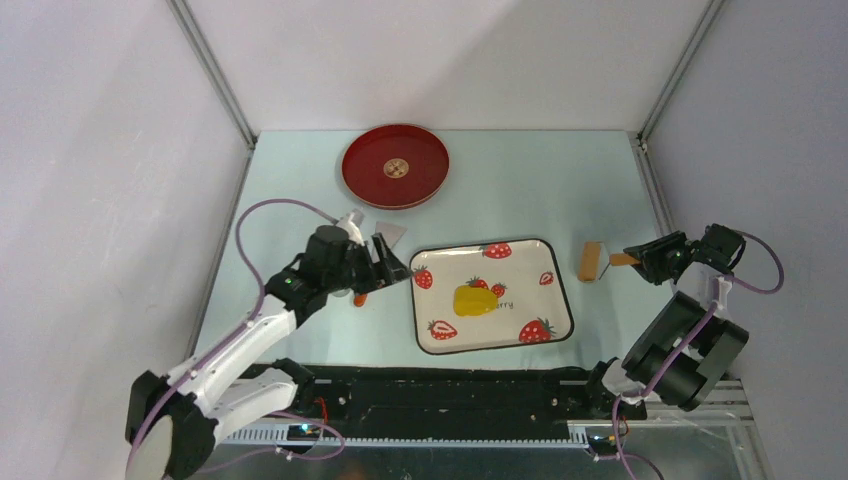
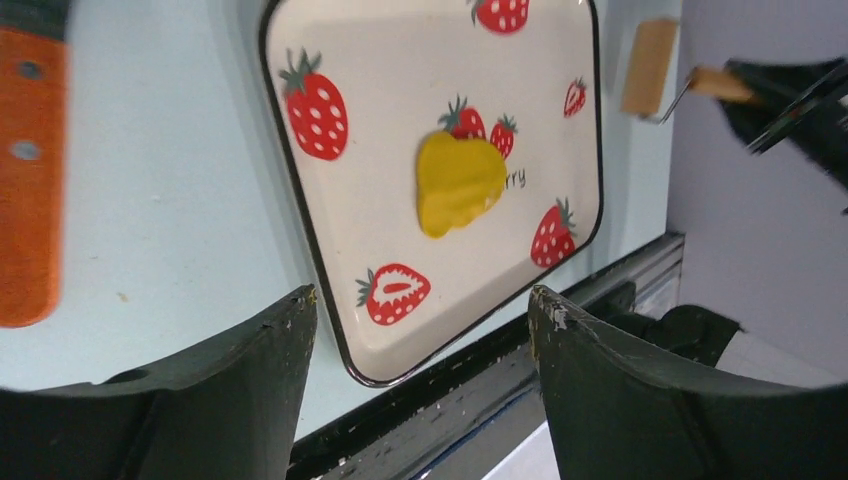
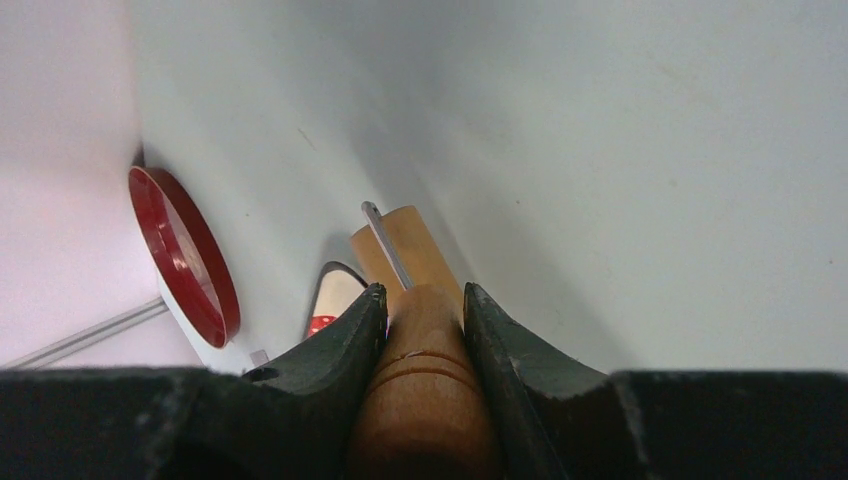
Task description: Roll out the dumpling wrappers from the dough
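The left hand (image 2: 422,300) hangs with its fingers spread wide and nothing between them, well above the left rim of the strawberry tray (image 1: 522,268). An orange-handled tool (image 2: 30,180) lies on the bench (image 1: 520,190) just beside it. That arm reaches diagonally from its base, the wrist turned toward the tray. The right hand (image 3: 423,295) is clamped on the handle of the wooden roller (image 1: 591,262), whose barrel sits off the tray's right side. The right arm is folded at the elbow, its hand pointing left.

The dough (image 1: 473,300) lies near the middle of the tray as a flattened, irregular yellow patch. No round wrapper shows yet. It looks soft, light and clay-like, so it should spread under pressure rather than resist, and it may cling to the tray or the barrel. Pinching it would likely dent or tear it. It is better worked from above with the roller, starting at the thicker centre, and lifted only by a thin edge.

Farthest off, a red round tray (image 1: 395,165) rests apart from everything else.
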